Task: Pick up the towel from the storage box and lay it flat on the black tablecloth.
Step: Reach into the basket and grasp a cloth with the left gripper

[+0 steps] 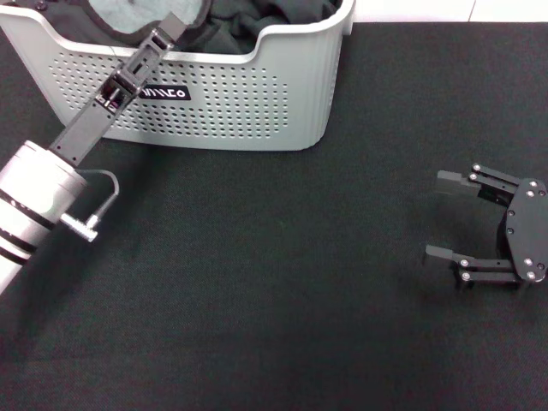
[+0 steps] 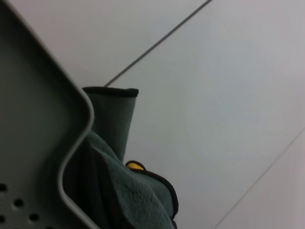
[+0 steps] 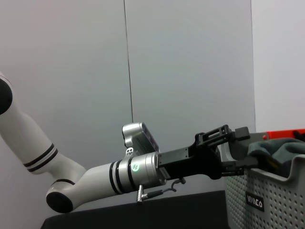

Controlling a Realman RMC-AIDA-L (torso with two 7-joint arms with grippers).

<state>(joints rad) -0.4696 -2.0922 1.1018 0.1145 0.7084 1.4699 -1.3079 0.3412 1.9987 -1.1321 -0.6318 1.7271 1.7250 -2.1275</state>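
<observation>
Left gripper (image 1: 175, 26) reaches over the storage box (image 1: 257, 103) rim at the towel (image 3: 276, 149); fingers open. Recommend lifting clear before crossing. Right gripper (image 1: 449, 218) parked, fingers wide, empty.

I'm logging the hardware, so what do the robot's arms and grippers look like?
The left arm is glossy white with black joint bands, a silver wrist with a green sticker, a thin grey cable and a black left gripper. The right gripper is black with silver screws.

White-silver left arm (image 1: 34, 201) — black-ringed, grey cable; black linkage right gripper (image 1: 454, 223)
</observation>
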